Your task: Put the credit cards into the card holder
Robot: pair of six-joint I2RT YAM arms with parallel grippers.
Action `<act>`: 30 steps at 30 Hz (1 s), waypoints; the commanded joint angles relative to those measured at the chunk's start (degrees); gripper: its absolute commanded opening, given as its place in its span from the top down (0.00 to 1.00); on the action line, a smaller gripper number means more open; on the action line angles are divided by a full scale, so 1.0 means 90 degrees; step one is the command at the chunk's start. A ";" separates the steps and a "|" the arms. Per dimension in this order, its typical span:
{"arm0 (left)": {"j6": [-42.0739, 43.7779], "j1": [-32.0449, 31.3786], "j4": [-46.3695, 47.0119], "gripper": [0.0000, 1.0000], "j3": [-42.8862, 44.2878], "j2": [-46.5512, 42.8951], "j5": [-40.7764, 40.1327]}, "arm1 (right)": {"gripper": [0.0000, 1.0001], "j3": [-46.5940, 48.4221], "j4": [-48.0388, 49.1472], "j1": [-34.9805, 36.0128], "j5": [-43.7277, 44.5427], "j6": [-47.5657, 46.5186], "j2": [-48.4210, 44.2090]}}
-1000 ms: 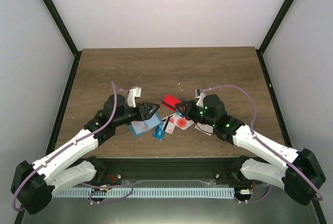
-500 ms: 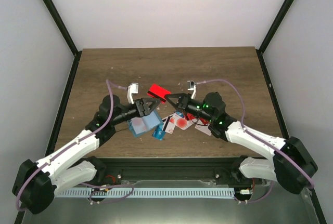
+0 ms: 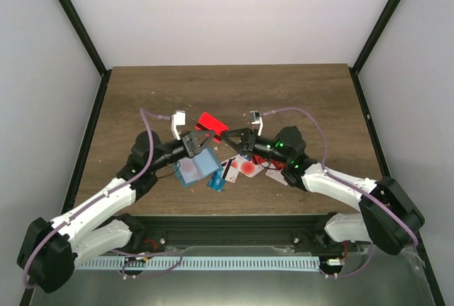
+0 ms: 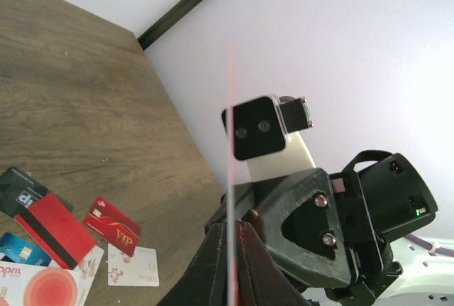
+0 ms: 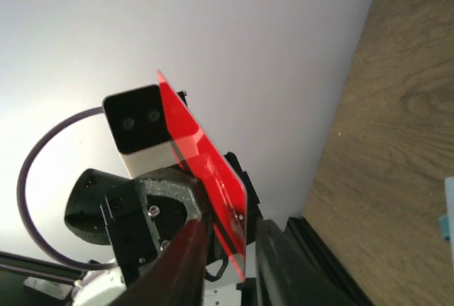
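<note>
Reaching further across than 1 s ago, the white-and-black right arm (image 3: 333, 182) now stretches toward the left arm (image 3: 106, 196). Both have elbows low and wrists raised, meeting nose to nose in mid-air over the brown wooden table (image 3: 298, 93).

The left gripper (image 3: 206, 135) was open and apart from the card then. It's now clamped shut on the flat red plastic credit card (image 3: 209, 121). In its wrist view the card is edge-on, a thin red line rising from btwn the fingertips.

The right gripper (image 3: 223, 136) has a finger on either side of the same card, but can't tell if its pads (image 5: 193, 235) press on it. The card itself has gone up and left vs. before.

The flat teal-blue squarish card holder (image 3: 195, 170) lies on the table just below the left gripper, on its near side.

Loose cards lie below the right gripper:
- white card w/ red circle (image 3: 248, 169)
- blue card (image 3: 216, 182)
- red card w/ black stripe (image 4: 53, 228)
- red VIP card (image 4: 113, 226)
</note>
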 commanded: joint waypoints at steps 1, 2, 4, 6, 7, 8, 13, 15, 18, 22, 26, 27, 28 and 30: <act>0.0437 0.0120 -0.0231 0.96 0.0097 -0.0171 0.0067 | 0.61 0.0101 -0.0069 -0.0379 -0.0958 -0.0739 -0.0063; 0.0582 0.0150 -0.0421 0.96 0.0177 -0.0189 0.0228 | 0.51 0.0192 -0.0362 -0.0551 -0.1234 -0.1106 -0.0047; 0.0872 0.0207 -0.0897 0.96 0.0386 -0.0213 0.0588 | 0.34 0.0493 -0.1094 -0.0900 -0.1785 -0.2207 0.0042; 0.1183 0.0235 -0.1404 0.96 0.0618 -0.0231 0.0935 | 0.28 0.0831 -0.2147 -0.1069 -0.1992 -0.3144 0.0114; 0.1350 0.0241 -0.1607 0.96 0.0714 -0.0232 0.1133 | 0.26 0.0919 -0.2375 -0.1082 -0.2192 -0.3480 0.0122; 0.1549 0.0242 -0.1870 0.96 0.0826 -0.0229 0.1295 | 0.25 0.1016 -0.2489 -0.1084 -0.2417 -0.3693 0.0144; 0.1848 0.0242 -0.2335 0.96 0.0984 -0.0105 0.2213 | 0.25 0.1318 -0.2680 -0.1075 -0.3252 -0.4008 0.0210; 0.1928 0.0242 -0.2469 0.96 0.1027 -0.0023 0.2348 | 0.29 0.1397 -0.2665 -0.1062 -0.3504 -0.4008 0.0248; 0.2000 0.0242 -0.2548 0.96 0.1089 0.0119 0.2409 | 0.40 0.1499 -0.2709 -0.0976 -0.3752 -0.4082 0.0275; 0.2038 0.0242 -0.2544 0.96 0.1143 0.0247 0.2484 | 0.61 0.1561 -0.2796 -0.0885 -0.3919 -0.4177 0.0280; 0.2077 0.0242 -0.2545 0.96 0.1155 0.0352 0.2483 | 0.79 0.1577 -0.2772 -0.0823 -0.4065 -0.4183 0.0348; 0.2080 0.0242 -0.2548 0.96 0.1162 0.0374 0.2484 | 0.84 0.1570 -0.2767 -0.0805 -0.4070 -0.4183 0.0355; 0.2080 0.0242 -0.2555 0.96 0.1166 0.0393 0.2478 | 0.90 0.1574 -0.2787 -0.0794 -0.4059 -0.4190 0.0381; 0.2091 0.0245 -0.2567 0.96 0.1154 0.0421 0.2452 | 0.99 0.1564 -0.2773 -0.0768 -0.4036 -0.4181 0.0416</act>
